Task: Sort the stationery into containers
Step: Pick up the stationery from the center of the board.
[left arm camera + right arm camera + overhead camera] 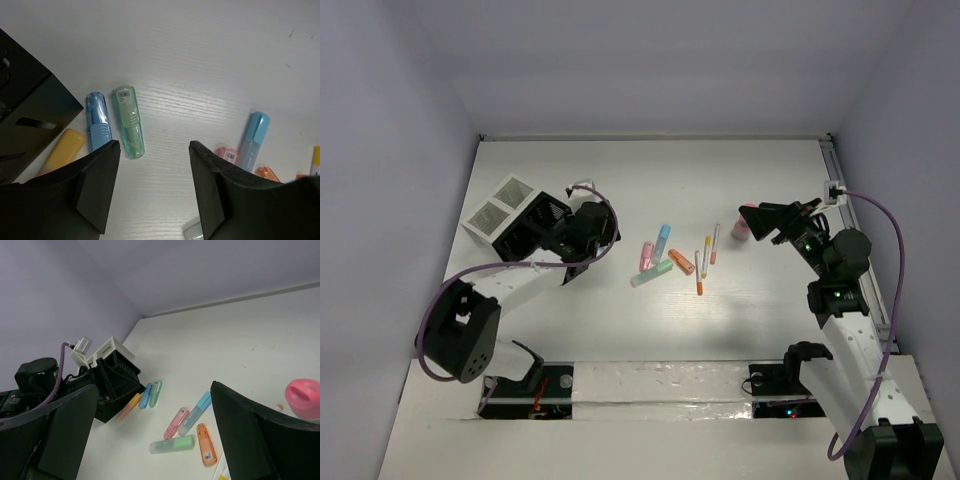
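Pink (646, 255), blue (663, 238), green (652, 273) and orange (681, 262) markers lie mid-table, with thin white pens (700, 270) beside them. My left gripper (592, 232) is open and empty above the table beside the black organiser (532, 228). The left wrist view (154, 145) shows a blue marker (98, 120), a green marker (128, 121) and a yellow-orange marker (67, 150) lying just ahead of it against the organiser (30, 110). My right gripper (762, 220) is open and empty, raised next to the small pink cup (742, 228). The right wrist view (155, 387) also shows that cup (304, 397).
A white box with two mesh compartments stands beside the organiser at the far left. A cable rail (840, 200) runs along the table's right edge. The back wall closes off the far side.
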Available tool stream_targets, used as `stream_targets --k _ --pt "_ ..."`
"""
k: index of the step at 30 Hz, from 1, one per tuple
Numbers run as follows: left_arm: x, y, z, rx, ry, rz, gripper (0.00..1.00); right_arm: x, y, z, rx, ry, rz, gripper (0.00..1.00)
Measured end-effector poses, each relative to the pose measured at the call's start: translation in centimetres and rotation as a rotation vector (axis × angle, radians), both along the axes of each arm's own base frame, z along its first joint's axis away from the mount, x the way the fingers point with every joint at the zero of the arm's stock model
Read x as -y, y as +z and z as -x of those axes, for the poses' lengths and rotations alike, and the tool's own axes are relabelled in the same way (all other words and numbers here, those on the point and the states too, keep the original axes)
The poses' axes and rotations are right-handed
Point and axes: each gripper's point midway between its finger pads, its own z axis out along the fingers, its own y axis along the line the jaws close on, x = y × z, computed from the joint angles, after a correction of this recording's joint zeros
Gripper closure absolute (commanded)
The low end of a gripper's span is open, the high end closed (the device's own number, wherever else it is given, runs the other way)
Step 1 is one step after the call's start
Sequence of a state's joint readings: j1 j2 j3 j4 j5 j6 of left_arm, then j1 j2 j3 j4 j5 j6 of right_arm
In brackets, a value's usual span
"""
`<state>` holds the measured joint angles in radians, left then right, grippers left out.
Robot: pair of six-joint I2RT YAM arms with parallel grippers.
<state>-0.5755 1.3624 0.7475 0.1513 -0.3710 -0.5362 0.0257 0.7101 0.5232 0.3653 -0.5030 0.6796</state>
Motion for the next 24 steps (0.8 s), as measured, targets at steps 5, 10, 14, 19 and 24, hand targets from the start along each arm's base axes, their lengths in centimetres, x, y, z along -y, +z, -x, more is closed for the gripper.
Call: stream_targets --k 5,10,14,19,24 --pt "-0.3 -1.0 -1.2 -0.011 0.032 -0.058 0.52 0.1 -0.6 -0.3 -0.019 -0.004 0.005 0.00" --pt "-0.3 -2.6 -2.4 -0.034 0.049 -0.114 0.55 0.1 -0.8 -0.3 -0.028 -0.008 0.009 0.00" --pt "-0.1 -4.1 -3.0 -0.063 0.052 -0.156 0.58 0.2 -0.8 -0.4 -0.027 -0.010 0.012 0.00" --pt "-0.2 -4.8 -3.6 -0.073 0.057 -0.187 0.58 0.1 -1.3 -0.7 -0.045 -0.010 0.013 0.00" --pt "-0.3 -4.5 -4.1 -0.060 0.070 -0.206 0.58 0.1 -1.7 -0.9 -0.059 -0.009 0.013 0.00"
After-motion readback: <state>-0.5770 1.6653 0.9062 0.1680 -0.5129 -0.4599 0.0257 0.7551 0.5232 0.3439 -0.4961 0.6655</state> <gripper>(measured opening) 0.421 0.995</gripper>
